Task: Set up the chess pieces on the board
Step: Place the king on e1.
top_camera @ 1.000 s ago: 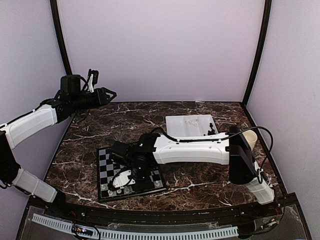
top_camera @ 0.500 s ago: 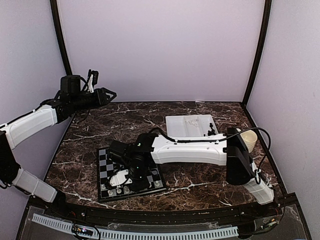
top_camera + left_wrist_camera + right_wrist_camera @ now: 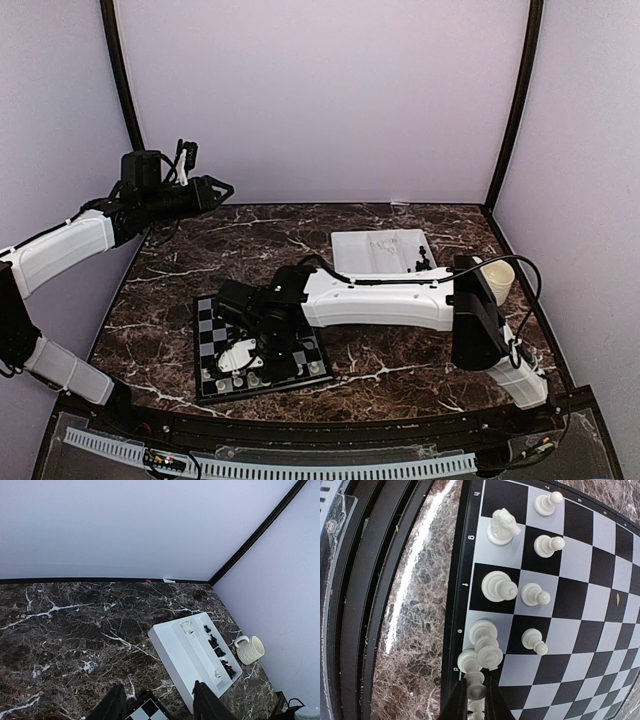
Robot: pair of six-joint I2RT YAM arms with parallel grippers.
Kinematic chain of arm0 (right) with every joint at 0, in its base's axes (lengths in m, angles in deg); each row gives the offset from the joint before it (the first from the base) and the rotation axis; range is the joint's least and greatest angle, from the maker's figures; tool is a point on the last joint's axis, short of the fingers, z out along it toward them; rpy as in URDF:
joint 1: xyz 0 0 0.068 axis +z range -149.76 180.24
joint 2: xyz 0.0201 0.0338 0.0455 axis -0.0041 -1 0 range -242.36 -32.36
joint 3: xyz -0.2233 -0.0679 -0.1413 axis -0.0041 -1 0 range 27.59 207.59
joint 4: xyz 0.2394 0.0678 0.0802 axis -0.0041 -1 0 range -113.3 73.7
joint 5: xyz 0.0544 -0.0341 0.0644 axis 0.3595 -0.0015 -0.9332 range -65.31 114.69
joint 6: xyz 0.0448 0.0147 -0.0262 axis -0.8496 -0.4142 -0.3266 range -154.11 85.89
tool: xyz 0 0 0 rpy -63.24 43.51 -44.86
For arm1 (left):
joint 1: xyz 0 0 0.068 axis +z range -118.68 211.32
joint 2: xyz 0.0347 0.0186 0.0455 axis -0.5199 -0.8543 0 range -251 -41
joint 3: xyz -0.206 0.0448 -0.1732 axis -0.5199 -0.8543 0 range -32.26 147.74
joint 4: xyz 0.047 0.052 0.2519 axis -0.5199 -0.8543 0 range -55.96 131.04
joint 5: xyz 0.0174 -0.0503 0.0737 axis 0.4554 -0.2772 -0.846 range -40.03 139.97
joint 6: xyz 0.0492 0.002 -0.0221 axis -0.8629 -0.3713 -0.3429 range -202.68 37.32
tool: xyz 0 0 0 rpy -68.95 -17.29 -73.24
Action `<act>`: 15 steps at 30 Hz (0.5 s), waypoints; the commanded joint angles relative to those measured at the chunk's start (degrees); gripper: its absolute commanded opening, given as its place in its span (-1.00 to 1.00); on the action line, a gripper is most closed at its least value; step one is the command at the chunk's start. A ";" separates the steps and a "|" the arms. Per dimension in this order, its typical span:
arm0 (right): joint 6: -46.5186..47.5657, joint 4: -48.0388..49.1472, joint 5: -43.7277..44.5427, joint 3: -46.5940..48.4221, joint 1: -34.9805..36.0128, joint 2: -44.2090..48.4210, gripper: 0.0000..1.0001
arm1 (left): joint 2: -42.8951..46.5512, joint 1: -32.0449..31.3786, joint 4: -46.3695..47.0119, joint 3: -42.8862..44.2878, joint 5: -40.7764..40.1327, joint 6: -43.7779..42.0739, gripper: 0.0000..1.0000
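The board (image 3: 580,605) lies near the table's front left; its corner (image 3: 147,710) shows in the left wrist view. Several white chess pieces (image 3: 497,587) stand in its two near rows. My right gripper (image 3: 476,695) is shut on the head of a white piece (image 3: 475,677) on the edge row, beside a taller white piece (image 3: 487,650). From above, that gripper (image 3: 255,365) hangs low over the board (image 3: 210,325). My left gripper (image 3: 222,187) is raised at the back left, open (image 3: 157,702) and holding nothing. More black chess pieces (image 3: 220,652) and white ones (image 3: 187,626) lie in the tray.
A white two-compartment tray (image 3: 375,250) sits at the back right, its bare wide compartment (image 3: 175,650) toward the board. A cream ribbed mug (image 3: 497,275) stands right of it (image 3: 250,650). The black front rail (image 3: 365,605) runs close along the board's near edge.
The right arm slid slightly left over the board's near rows, and its jaws narrowed onto the white piece. The left arm has not moved.
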 commanded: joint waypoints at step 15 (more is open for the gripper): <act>0.43 -0.30 2.66 -0.96 -0.82 0.43 -0.82 | -0.25 0.34 1.62 -0.86 1.67 0.67 -0.03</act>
